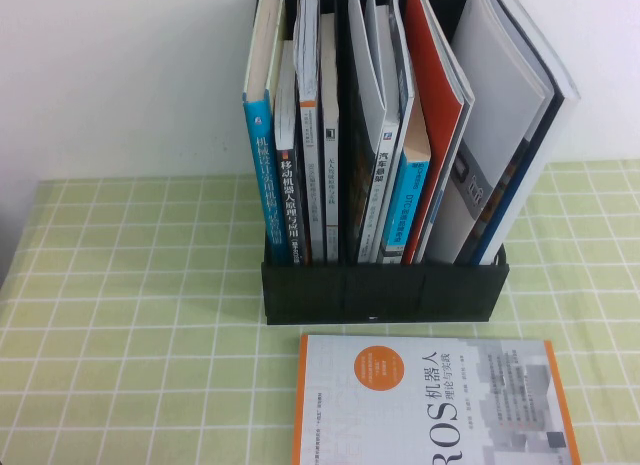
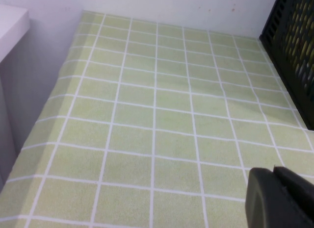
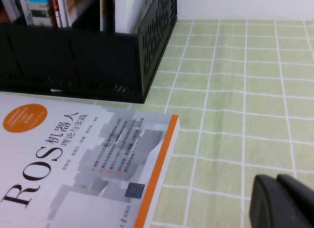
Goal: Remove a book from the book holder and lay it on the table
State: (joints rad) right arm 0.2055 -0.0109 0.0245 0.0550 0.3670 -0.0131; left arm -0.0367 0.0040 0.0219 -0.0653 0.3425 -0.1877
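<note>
The book (image 1: 430, 400) lies flat on the table (image 1: 130, 315), cover up, just in front of the holder (image 1: 385, 290) — to my eye the job is done. From here I'd just keep both arms clear and nudge nothing. My right gripper (image 3: 284, 201) hangs low over the cloth beside the book, jaws together, empty. The left gripper (image 2: 279, 196) hovers over bare cloth, well in front of the holder — pinched together too.

The book (image 1: 430, 400) had a smooth, glossy paper cover; the book holder (image 1: 385, 290) looked matt black plastic; the table (image 1: 130, 315) wore matt cloth.
</note>
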